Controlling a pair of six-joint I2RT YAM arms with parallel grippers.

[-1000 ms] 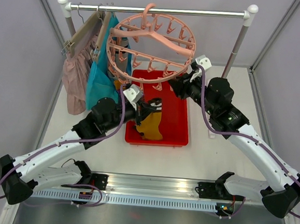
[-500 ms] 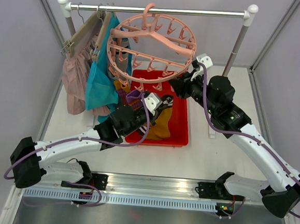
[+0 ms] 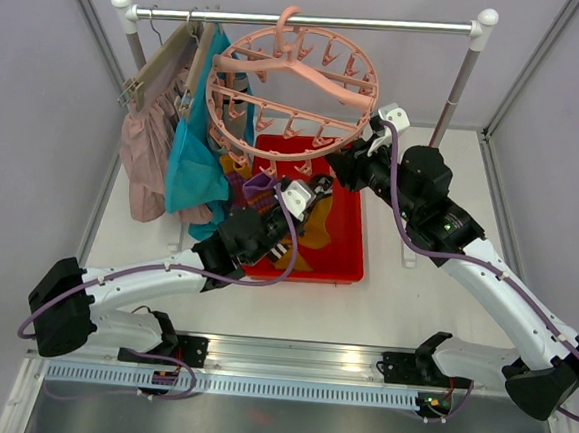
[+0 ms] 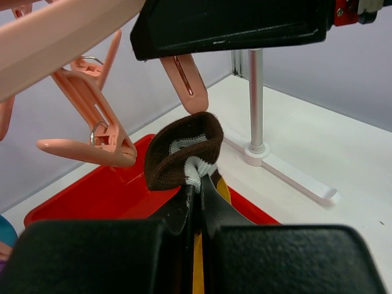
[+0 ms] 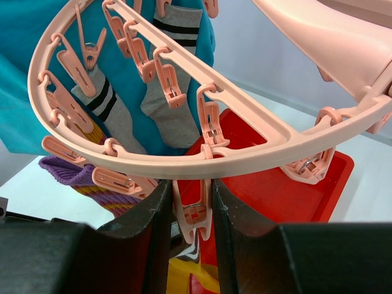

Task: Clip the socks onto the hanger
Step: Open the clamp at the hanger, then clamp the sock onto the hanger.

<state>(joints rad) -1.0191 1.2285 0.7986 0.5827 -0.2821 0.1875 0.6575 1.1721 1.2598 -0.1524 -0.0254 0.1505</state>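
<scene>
white tabletop (image 3: 403,306) and red tray (image 3: 345,256) lie below, where the left gripper (image 4: 197,191), fingers pinched on the mustard sock (image 4: 182,156), has swung slightly forward at the same height, just under the hanger (image 5: 257,149). the right gripper (image 5: 191,205) stays clamped on one clip (image 4: 187,82), so clipping looks close. the sock's brown cuff points up at that clip without touching, its long axis roughly vertical.
</scene>
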